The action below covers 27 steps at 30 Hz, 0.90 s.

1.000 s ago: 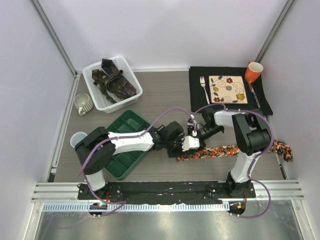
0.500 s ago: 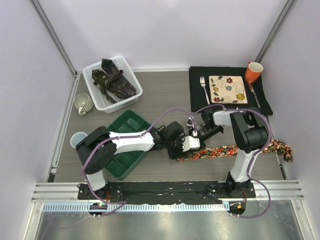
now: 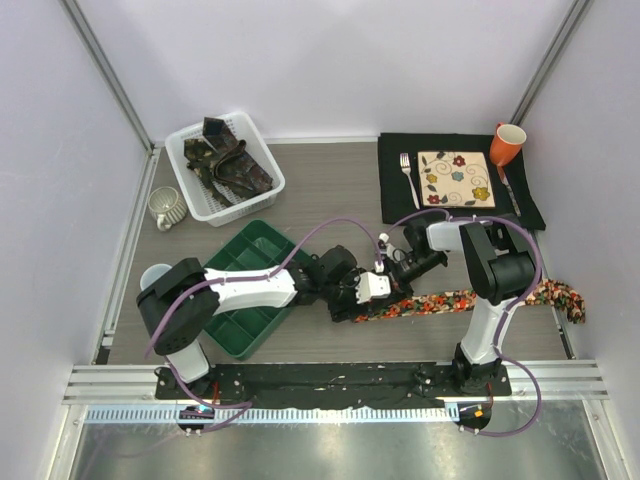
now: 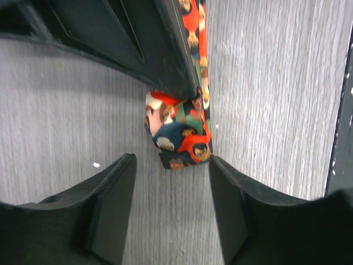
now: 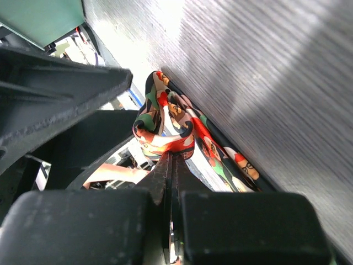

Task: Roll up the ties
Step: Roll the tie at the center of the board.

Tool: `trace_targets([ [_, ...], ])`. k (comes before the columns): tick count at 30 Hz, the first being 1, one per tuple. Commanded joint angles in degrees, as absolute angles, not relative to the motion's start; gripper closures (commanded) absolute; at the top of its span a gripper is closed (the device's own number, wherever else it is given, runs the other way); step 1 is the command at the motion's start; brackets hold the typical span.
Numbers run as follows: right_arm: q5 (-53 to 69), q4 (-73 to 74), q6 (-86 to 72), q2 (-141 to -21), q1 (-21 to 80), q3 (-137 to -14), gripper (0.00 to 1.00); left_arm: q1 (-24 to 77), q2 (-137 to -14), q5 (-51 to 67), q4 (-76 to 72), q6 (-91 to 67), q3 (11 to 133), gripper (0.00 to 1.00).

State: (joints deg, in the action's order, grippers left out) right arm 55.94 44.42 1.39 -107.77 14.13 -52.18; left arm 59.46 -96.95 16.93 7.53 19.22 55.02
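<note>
The overhead view was bright, evenly lit and sharp, with only soft, short shadows under the arms (image 3: 250,285) and a pale sheen on the metal strip (image 3: 320,445) at the bottom of the frame; the walls (image 3: 300,60) splayed outward toward the corners. In the left wrist view the floral tie (image 4: 179,130) at centre was fairly crisp, the dark fingers (image 4: 110,215) below it softer. The right wrist view showed blown-out glare on the table (image 5: 265,66) at upper middle and blurred near fingers (image 5: 83,226) along the bottom

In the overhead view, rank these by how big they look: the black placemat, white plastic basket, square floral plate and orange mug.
Largest to smallest:
1. black placemat
2. white plastic basket
3. square floral plate
4. orange mug
All sit at a similar depth on the table, so the ranking is fairly safe.
</note>
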Motion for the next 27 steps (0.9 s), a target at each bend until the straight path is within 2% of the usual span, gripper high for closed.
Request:
trace_targets([
  [1, 55.6, 44.5, 1.1, -106.7, 13.6, -52.8, 0.99, 59.2, -96.6, 18.5, 0.9, 17.1, 56.0, 0.45],
  [3, 55.8, 44.6, 1.3, -106.5, 13.6, -52.9, 0.98, 59.4, -97.4, 19.2, 0.3, 17.0, 57.0, 0.54],
  [5, 56.4, 45.3, 1.6, -106.5, 13.6, -53.0, 0.91, 59.6, -98.6, 19.6, 0.3, 17.0, 57.4, 0.63],
  [8, 57.3, 46.0, 2.3, -105.8, 13.2, -53.3, 0.77, 60.0, -99.7, 20.3, 0.3, 17.5, 58.3, 0.70],
  [10, 57.8, 46.5, 2.9, -104.9, 12.7, -53.7, 0.65, 60.3, -100.2, 20.3, 0.2, 17.8, 58.4, 0.71],
  [13, 58.8, 47.7, 3.7, -103.3, 12.6, -53.9, 0.53, 60.4, -100.5, 20.7, 0.2, 17.8, 58.2, 0.74],
  [19, 60.1, 48.2, 3.3, -104.0, 12.7, -54.1, 0.37, 60.8, -101.6, 20.9, -1.1, 17.4, 59.3, 0.75],
  [23, 57.9, 48.3, 3.6, -105.6, 12.8, -54.0, 0.37, 60.9, -102.0, 20.6, -1.4, 17.1, 60.0, 0.75],
  [26, 57.0, 48.1, 3.3, -107.4, 12.9, -53.8, 0.46, 60.9, -102.0, 19.9, -1.1, 17.3, 59.9, 0.75],
  [27, 56.5, 47.7, 2.9, -107.7, 12.9, -53.8, 0.52, 60.8, -101.9, 19.7, -1.0, 17.6, 59.6, 0.74],
])
